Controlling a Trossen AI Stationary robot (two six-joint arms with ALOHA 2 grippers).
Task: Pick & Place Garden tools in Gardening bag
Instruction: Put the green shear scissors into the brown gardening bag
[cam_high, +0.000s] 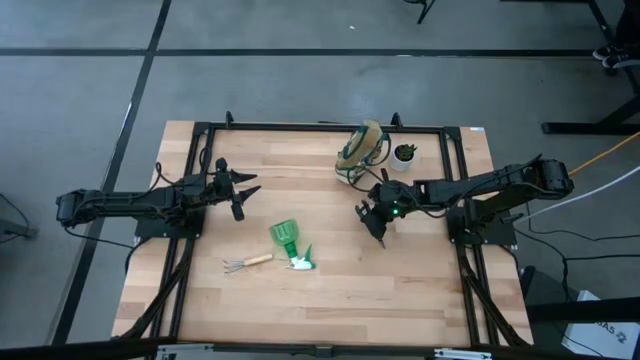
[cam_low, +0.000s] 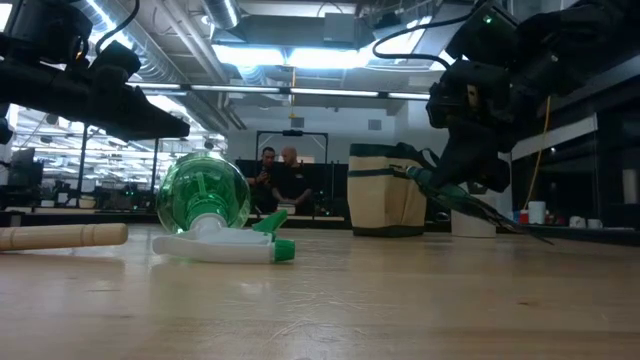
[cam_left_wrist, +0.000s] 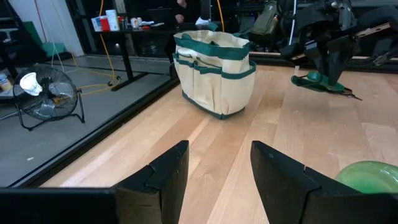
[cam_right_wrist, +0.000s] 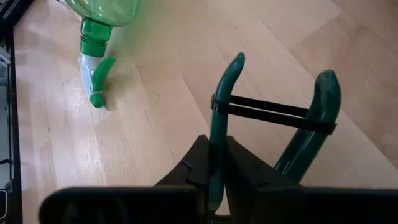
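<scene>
My right gripper (cam_high: 372, 218) is shut on the dark green-handled pruning shears (cam_right_wrist: 273, 118), held above the table's middle right, near side of the gardening bag (cam_high: 360, 150). The beige bag with green trim stands upright on its base at the far middle (cam_left_wrist: 214, 71). My left gripper (cam_high: 250, 184) is open and empty above the table's left part (cam_left_wrist: 217, 163). A green spray bottle with a green-and-white sprayer (cam_high: 290, 245) lies on its side near the middle. A wooden-handled rake (cam_high: 245, 263) lies flat beside it. Trowel and scoop are out of view. My right gripper pinches one of the shears' two green handles (cam_right_wrist: 219, 146) between its two fingers, which lie across it. A black band (cam_right_wrist: 273, 112) ties the two handles together. The shears hang tilted below the fingers, clear of the table, with their tip (cam_low: 520, 228) lowest.
A small white pot with a green plant (cam_high: 404, 155) stands right of the bag at the far edge. Bare wood lies between the bottle and my right gripper. People show in the room beyond the table (cam_low: 280, 170).
</scene>
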